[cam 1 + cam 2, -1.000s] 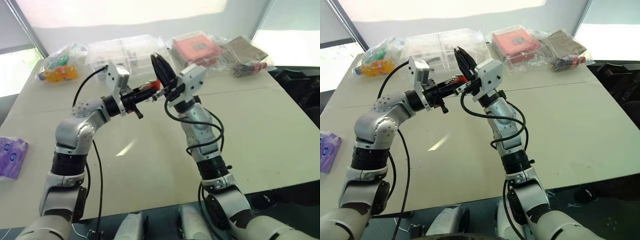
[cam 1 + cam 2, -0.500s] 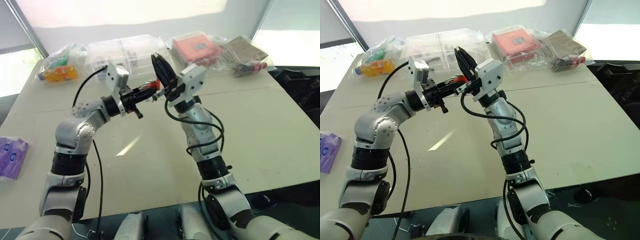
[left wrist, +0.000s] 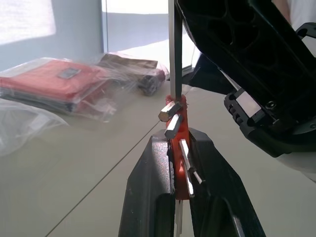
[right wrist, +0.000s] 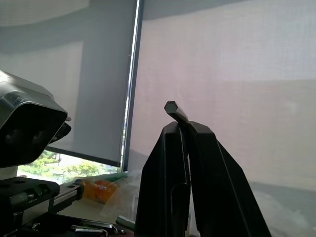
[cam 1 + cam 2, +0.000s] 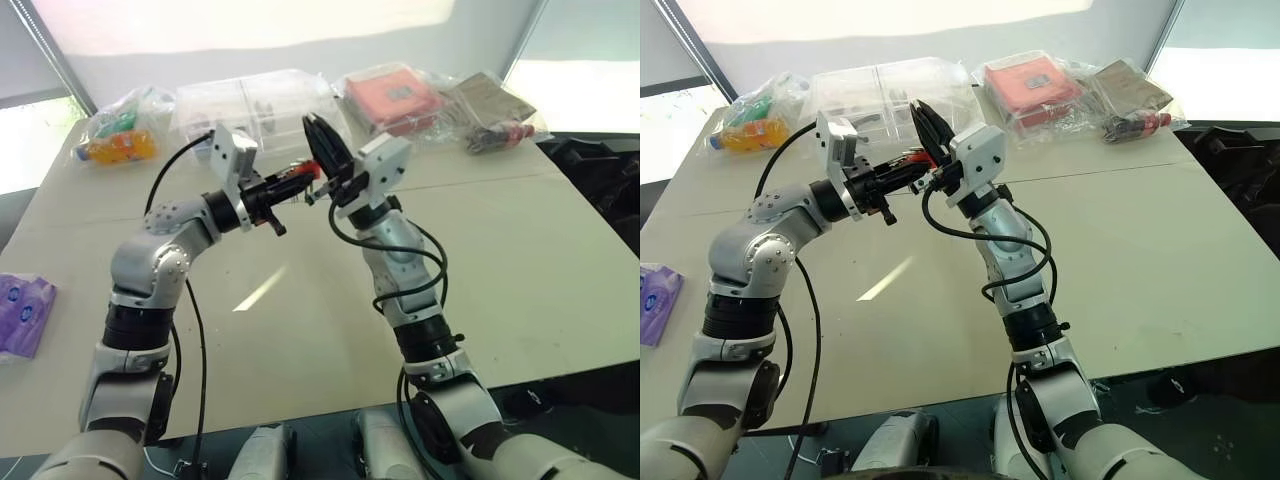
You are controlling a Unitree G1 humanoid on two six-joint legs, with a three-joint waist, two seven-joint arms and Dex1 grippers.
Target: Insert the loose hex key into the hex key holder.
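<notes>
Above the table, my left gripper (image 5: 298,183) is shut on the hex key holder (image 3: 183,116), a small orange-red block with short metal keys sticking out. My right gripper (image 5: 312,122) points up and to the left just beside it, shut on the loose hex key (image 4: 174,108), whose short hexagonal end shows past the fingertips (image 4: 170,129). In the left wrist view the key's long thin shaft (image 3: 171,54) comes straight down to the top of the holder. Whether its tip sits in a slot is hidden by the holder's own keys.
Along the far edge of the pale table (image 5: 520,260) lie a bag of orange and green items (image 5: 120,130), a clear plastic box (image 5: 250,100), a red flat case in a clear bag (image 5: 390,95) and a dark packet (image 5: 490,105). A purple pack (image 5: 20,310) lies at the left edge.
</notes>
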